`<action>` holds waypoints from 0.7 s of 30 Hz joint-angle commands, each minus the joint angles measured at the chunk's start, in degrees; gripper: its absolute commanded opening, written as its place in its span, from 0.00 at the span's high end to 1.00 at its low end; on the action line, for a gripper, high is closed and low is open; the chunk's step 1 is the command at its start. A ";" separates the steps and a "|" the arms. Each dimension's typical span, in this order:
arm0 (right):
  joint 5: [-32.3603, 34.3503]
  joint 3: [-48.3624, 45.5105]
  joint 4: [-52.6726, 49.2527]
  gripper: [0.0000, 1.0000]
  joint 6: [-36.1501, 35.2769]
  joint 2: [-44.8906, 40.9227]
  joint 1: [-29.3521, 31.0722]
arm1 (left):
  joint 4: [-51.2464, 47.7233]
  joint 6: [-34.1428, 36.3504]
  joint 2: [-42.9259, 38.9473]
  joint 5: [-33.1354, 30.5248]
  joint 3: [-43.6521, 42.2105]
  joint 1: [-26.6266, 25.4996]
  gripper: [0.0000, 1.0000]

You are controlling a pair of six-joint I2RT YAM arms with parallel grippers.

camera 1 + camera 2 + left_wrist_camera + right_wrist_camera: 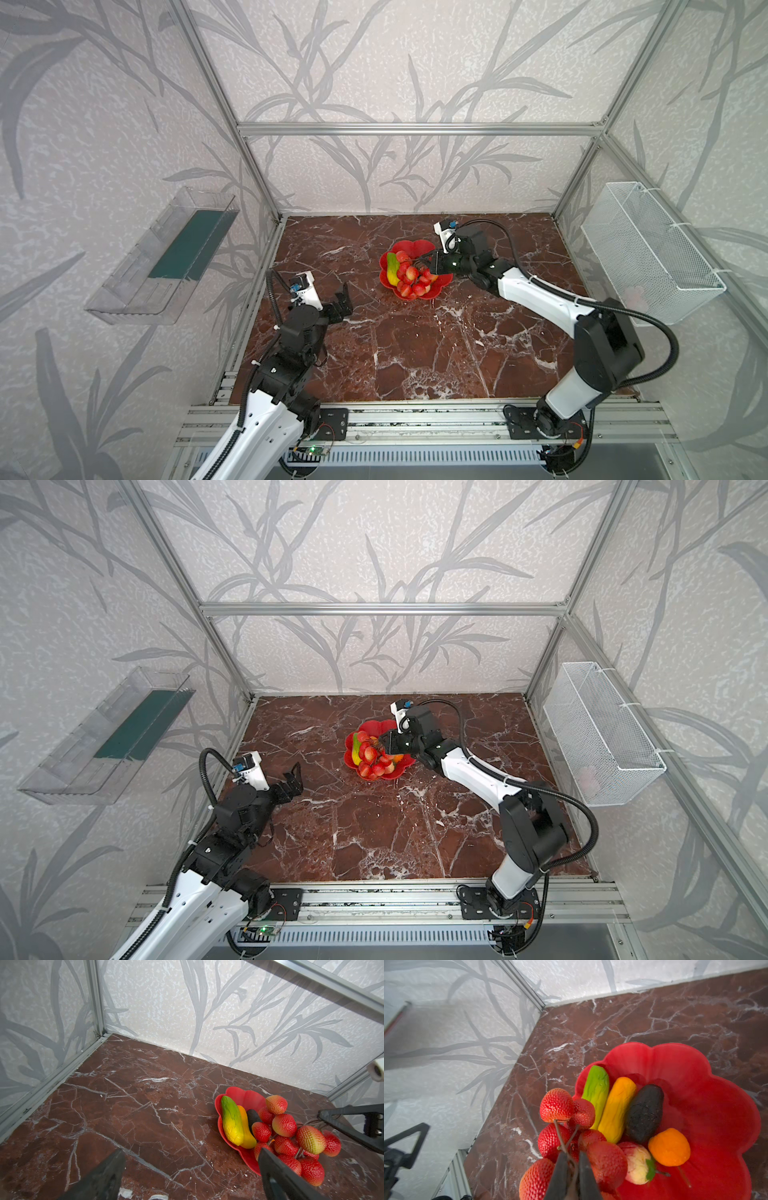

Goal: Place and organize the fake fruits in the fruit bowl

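Marble table [654,1012]: right wrist view reveals dark oval [644,1113], right gripper [573,1157] pinching berry bunch [556,1105].

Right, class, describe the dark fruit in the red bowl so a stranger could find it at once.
On the brown marble table sits a red flower-rimmed bowl. Inside, a green-yellow fruit, an orange-yellow fruit and the dark oval fruit lie side by side. It alone is near black, plumper than both.

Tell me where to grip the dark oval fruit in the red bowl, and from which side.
Probably from above, jaws across the short width of the dark oval fruit, toward the end away from the small orange ball. It lies flat in the fruit bowl, one flank close against the orange-yellow oblong, the other facing bare bowl floor.
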 commanded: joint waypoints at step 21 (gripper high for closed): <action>12.15 -10.07 -1.79 0.01 -14.94 -15.44 -11.10 | 52.21 17.08 33.90 -5.53 -15.51 16.91 0.00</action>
